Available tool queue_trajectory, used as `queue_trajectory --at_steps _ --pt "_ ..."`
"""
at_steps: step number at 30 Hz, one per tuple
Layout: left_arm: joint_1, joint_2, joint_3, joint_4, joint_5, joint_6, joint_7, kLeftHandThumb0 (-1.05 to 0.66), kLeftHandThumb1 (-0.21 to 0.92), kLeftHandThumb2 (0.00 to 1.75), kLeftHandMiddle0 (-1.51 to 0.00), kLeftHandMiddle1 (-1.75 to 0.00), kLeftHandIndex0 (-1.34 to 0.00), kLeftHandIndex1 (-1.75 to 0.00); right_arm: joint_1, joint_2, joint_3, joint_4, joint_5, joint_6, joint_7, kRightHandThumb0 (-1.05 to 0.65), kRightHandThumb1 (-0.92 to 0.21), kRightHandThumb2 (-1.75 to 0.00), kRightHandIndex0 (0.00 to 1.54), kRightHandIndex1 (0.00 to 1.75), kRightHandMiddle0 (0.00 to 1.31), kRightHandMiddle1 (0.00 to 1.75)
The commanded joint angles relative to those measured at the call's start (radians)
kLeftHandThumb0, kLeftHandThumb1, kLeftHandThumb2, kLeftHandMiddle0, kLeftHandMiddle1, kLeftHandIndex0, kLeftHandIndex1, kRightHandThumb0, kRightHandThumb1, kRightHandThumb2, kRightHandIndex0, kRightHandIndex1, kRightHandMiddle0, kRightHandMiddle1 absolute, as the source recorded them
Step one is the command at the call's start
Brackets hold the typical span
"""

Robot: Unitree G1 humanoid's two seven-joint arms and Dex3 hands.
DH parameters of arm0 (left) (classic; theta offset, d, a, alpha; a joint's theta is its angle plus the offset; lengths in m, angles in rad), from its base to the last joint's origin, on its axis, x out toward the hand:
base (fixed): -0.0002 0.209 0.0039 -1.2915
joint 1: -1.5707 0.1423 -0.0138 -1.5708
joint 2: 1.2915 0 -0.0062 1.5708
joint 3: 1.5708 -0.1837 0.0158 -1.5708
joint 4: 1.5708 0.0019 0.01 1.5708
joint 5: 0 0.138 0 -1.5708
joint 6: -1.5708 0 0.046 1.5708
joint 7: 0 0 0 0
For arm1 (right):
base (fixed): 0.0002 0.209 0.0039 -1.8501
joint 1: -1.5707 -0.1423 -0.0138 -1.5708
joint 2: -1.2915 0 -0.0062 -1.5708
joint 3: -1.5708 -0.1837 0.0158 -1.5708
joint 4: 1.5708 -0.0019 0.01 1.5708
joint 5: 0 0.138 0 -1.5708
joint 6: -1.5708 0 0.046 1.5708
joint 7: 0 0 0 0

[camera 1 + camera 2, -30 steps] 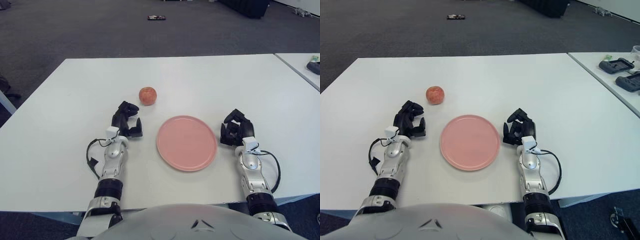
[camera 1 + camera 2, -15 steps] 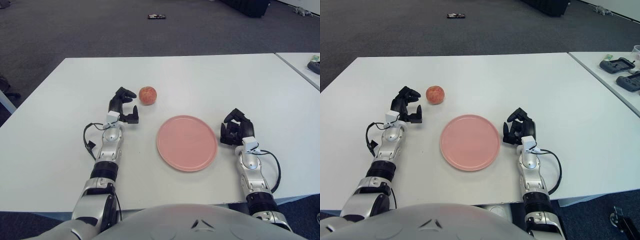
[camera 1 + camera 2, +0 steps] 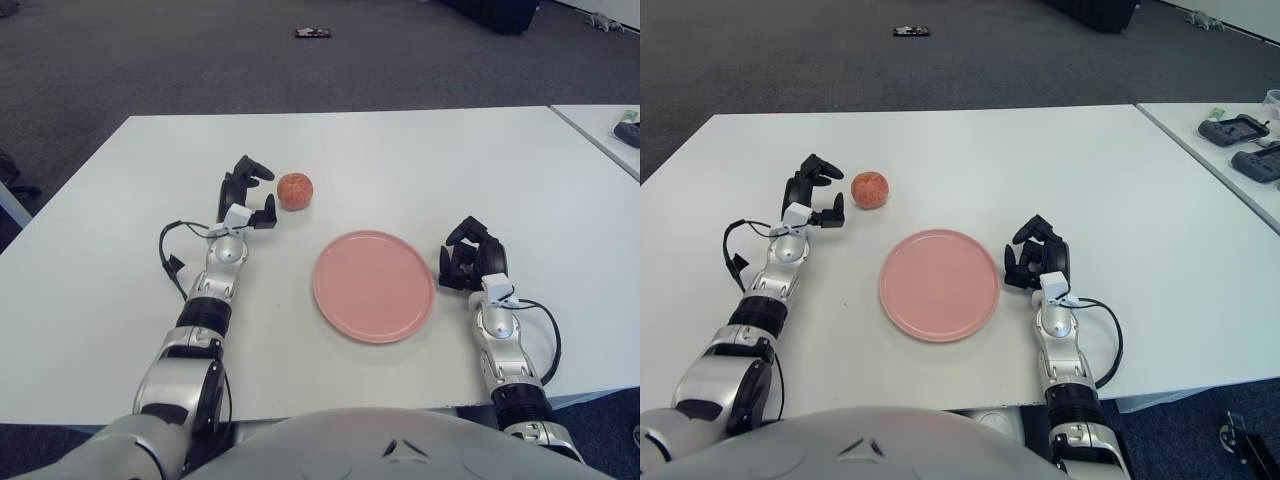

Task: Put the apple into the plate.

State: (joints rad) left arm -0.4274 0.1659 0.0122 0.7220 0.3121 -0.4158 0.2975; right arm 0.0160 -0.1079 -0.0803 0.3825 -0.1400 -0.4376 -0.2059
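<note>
Both arms: silver metal forearms w/ black ring bands at joints. Left hand (image 3: 245,190) & right hand (image 3: 472,258) black, 3 chunky fingers each, small white block at each wrist. Thin black cable loops beside each forearm. Grey rounded torso along bottom edge.

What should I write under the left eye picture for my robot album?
Left robot hand open beside the apple, not holding it; pink plate waits; right robot hand sits right of it.
</note>
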Motion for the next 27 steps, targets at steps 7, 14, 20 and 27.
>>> queue_trajectory --at_steps 7,14,20,27 --pt "-0.089 0.069 -0.071 0.07 0.092 0.023 0.028 -0.74 0.56 0.94 -0.01 -0.78 -0.01 -0.91 0.011 -0.003 0.01 0.02 -0.021 0.052 0.0 -0.5 -0.26 -1.4 1.15 1.75 0.66 1.75" --pt "-0.171 0.139 -0.17 0.166 0.179 -0.033 -0.009 -0.94 0.52 0.89 0.0 -0.09 0.0 -0.14 0.012 0.0 0.012 0.017 -0.025 0.052 -0.006 -0.5 -0.27 -1.38 1.14 1.75 0.65 1.75" --pt "-0.229 0.175 -0.247 0.217 0.232 -0.039 -0.06 -1.02 0.51 0.85 0.0 -0.01 0.0 -0.01 0.014 0.003 0.013 0.012 -0.019 0.062 -0.003 -0.49 -0.29 -1.37 1.13 1.75 0.64 1.75" --pt "-0.29 0.185 -0.311 0.272 0.27 -0.015 -0.108 -1.05 0.52 0.79 0.0 0.0 0.0 0.0 0.02 0.003 0.013 0.007 -0.021 0.065 -0.006 -0.49 -0.29 -1.36 1.12 1.75 0.63 1.75"
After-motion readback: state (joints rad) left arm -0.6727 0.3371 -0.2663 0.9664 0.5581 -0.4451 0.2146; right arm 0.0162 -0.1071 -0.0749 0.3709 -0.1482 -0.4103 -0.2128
